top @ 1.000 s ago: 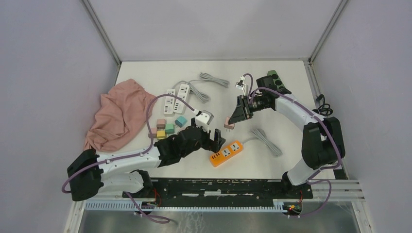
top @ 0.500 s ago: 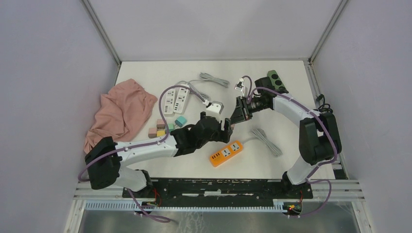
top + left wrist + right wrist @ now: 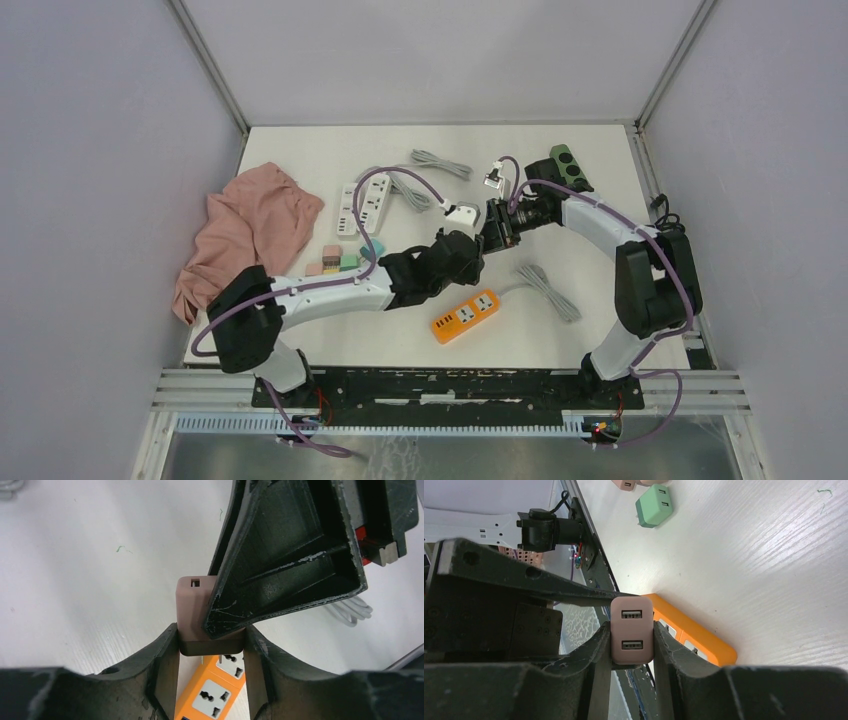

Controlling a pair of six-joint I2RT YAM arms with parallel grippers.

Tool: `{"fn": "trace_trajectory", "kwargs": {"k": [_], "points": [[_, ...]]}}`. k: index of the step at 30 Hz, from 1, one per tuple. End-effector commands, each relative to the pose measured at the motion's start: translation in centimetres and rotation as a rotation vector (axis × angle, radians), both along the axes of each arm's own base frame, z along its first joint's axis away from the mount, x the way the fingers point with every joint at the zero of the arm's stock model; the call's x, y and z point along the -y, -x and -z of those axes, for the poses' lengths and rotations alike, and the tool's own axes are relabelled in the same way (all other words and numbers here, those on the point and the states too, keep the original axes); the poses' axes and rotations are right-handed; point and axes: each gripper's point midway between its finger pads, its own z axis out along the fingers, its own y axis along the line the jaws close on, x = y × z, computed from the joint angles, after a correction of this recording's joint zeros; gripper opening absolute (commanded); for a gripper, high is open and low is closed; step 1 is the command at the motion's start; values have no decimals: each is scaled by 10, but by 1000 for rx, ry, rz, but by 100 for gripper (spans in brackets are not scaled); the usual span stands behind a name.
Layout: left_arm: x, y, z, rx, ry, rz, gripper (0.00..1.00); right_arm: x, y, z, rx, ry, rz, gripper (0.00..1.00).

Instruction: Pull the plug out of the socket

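Plug (image 3: 631,615) hangs clamped by right gripper (image 3: 632,626) and left gripper (image 3: 211,636) together, strip (image 3: 696,632) beneath them, likely a handover.

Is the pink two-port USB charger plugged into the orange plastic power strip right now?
No, the pink charger sits between the right gripper fingers, apart from the orange strip.
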Motion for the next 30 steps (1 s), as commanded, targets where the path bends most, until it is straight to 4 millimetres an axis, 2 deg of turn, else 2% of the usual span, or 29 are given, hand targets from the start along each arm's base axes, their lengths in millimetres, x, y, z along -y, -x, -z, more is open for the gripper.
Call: {"fn": "trace_trajectory", "kwargs": {"k": [1, 3, 6, 10, 12, 15, 24, 30], "points": [[-1, -13, -9, 29, -4, -56, 24, -4, -4, -14, 12, -39, -16, 8], [-4, -12, -7, 36, -21, -48, 10, -3, -4, -15, 12, -38, -18, 13], [-9, -9, -4, 40, -31, -35, 3, -3, -3, -17, 23, -37, -28, 29], [-23, -3, -1, 56, -15, -34, 3, 0, -1, -25, 103, -44, -78, 63], [-32, -1, 1, 65, -5, -49, 3, 1, -1, -28, 134, -42, -86, 97], [-51, 0, 7, 77, -17, -90, 3, 3, -3, -28, 168, -24, -83, 100], [-127, -13, 35, 61, -116, -295, 3, 12, -11, -28, 183, 11, -53, 100], [-155, -23, 46, 33, -160, -374, 3, 13, -12, -26, 173, 14, -46, 100]]}}
